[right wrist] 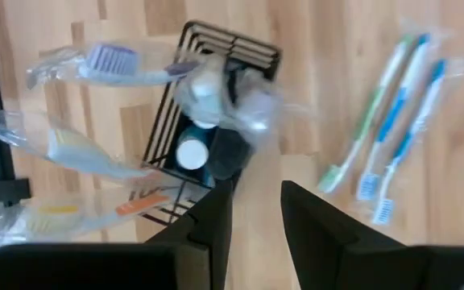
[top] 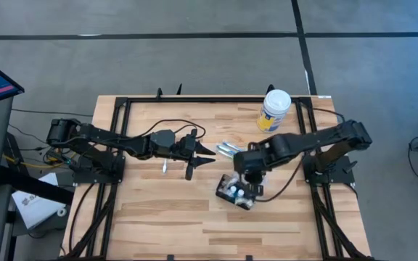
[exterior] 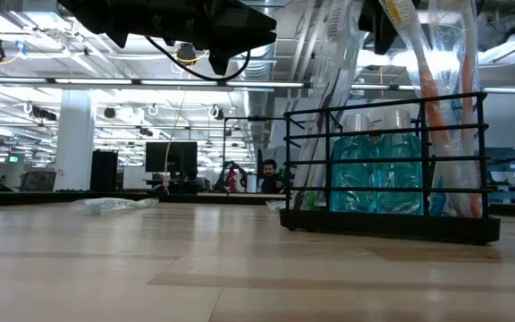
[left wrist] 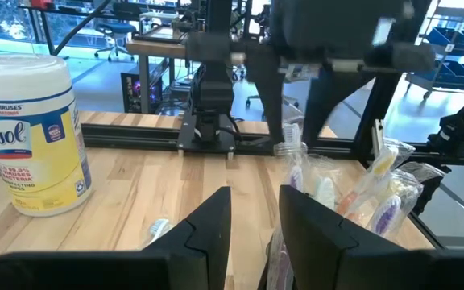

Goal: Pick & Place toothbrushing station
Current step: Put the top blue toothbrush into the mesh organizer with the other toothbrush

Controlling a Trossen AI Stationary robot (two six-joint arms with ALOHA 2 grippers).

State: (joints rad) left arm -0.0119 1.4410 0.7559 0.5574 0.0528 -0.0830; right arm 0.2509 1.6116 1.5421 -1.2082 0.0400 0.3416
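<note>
- The toothbrushing station (top: 236,191), a small black wire rack, stands on the wooden table (top: 158,217) toward the right of its middle, turned at an angle to the table edges.
- In the low view the rack (exterior: 387,170) rests flat on the tabletop and holds teal bottles (exterior: 378,174) and wrapped toothbrushes (exterior: 436,98) that stick up out of its top.
- The right gripper (top: 250,176) hangs directly above the rack, pointing down at it; in the right wrist view its two dark fingers (right wrist: 216,221) stand a narrow gap apart over the rack's open top (right wrist: 216,121), and a clear wrapper lies in front of that gap.
- Whether those fingers pinch the wrapper or the rack, I cannot tell.
- Three loose wrapped toothbrushes (right wrist: 389,133) lie flat on the wood just beside the rack, on the side toward the tub.
- The left gripper (top: 207,154) is held above the middle of the table, pointing toward the rack and well short of it; its fingers (left wrist: 212,221) stand slightly parted with nothing between them.
- A white-lidded, yellow-labelled Lysol wipes tub (top: 275,110) stands upright near the far edge of the table, beyond the right arm.
- A person (exterior: 267,176) shows far off in the room behind the table.
</note>
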